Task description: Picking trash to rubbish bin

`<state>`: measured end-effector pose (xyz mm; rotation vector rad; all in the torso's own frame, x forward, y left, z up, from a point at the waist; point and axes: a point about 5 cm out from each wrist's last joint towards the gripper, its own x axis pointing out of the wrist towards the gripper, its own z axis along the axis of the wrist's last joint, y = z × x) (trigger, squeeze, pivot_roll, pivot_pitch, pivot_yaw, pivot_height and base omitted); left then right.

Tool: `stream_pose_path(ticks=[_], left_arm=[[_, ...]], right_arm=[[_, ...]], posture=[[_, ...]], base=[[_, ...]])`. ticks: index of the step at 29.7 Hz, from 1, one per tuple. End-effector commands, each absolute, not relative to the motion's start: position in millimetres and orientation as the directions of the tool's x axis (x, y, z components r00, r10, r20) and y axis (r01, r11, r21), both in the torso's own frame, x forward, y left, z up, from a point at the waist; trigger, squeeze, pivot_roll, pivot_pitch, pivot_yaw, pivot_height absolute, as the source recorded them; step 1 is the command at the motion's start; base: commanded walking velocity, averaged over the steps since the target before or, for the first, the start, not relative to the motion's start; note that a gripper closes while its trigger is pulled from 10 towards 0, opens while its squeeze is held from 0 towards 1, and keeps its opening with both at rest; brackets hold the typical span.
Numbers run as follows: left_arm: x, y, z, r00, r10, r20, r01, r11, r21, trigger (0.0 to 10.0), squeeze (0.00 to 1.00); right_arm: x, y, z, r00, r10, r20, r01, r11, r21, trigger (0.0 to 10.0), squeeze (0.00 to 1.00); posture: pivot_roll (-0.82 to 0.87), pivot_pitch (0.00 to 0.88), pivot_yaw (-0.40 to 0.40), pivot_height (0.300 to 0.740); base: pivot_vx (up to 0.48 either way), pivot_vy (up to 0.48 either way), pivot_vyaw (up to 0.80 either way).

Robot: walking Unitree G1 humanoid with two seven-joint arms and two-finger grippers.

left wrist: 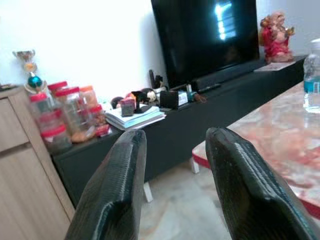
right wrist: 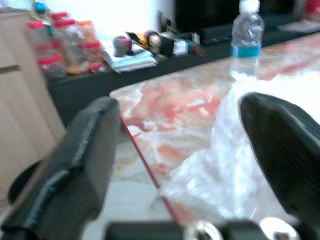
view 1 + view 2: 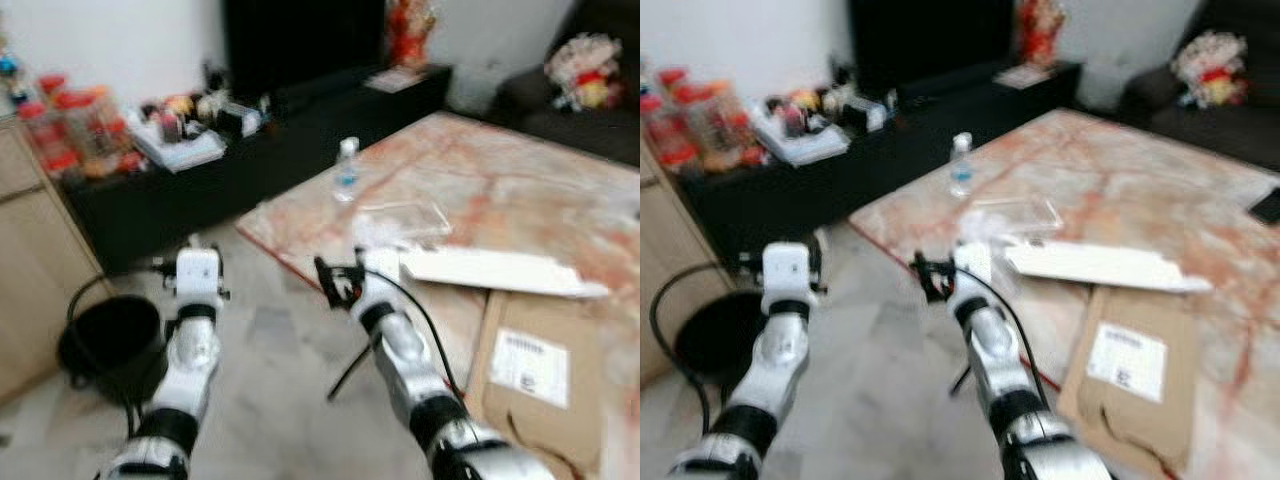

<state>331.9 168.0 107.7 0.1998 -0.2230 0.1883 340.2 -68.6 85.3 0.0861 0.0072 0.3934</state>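
Right wrist view looks along the right gripper (image 2: pixel 175 150), whose two black fingers stand wide apart with nothing between them, aimed at a crumpled clear plastic bag (image 2: pixel 235 155) at the near-left edge of the marble table (image 3: pixel 520 190). In the head views that gripper hangs at the table's edge, just beside the plastic, though blur hides whether it touches. The left gripper (image 1: pixel 172 185) is also spread and empty, held out over the floor to the left of the table, pointing toward the black TV console (image 1: pixel 170 135).

The plastic bag is the likely piece of trash. It looks very light, soft and slippery (thin film that will collapse and slide, not resist), so I judge a pinch on a bunched fold near the table edge safer than a grip on a flat sheet, which could slip free.

Farther along the table stand a water bottle (image 3: pixel 346 168) with a blue label, a clear flat tray (image 3: pixel 405 217), a long white card (image 3: pixel 500 270) and, at the near right, a brown cardboard envelope (image 3: pixel 530 375).

On the floor at the near left, below the left arm, sits the black rubbish bin (image 3: pixel 110 340), well apart from the bag. Red-lidded jars (image 3: pixel 75 130) stand on the console at the far left.
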Motion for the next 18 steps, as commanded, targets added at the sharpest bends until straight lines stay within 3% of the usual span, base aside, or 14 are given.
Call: stream_pose_path(ticks=[1, 18], left_arm=[[333.8, 167.1, 111.0, 0.957, 0.161, 0.241, -0.204, 0.965, 0.167, 10.0, 0.00], [335.0, 163.8, 117.1, 0.953, 0.148, 0.263, -0.196, 0.966, 0.168, 10.0, 0.00]], right_arm=[[340.3, -67.7, 85.4, 0.922, 0.388, 0.006, -0.387, 0.919, 0.077, 10.0, 0.00], [340.0, -65.8, 85.7, 0.917, 0.399, 0.007, -0.398, 0.914, 0.072, 10.0, 0.00]], posture=[[0.02, 0.000, 0.000, 0.740], [0.02, 0.000, -0.005, 0.740]], base=[[0.000, 0.000, -0.80], [0.000, 0.000, -0.80]])
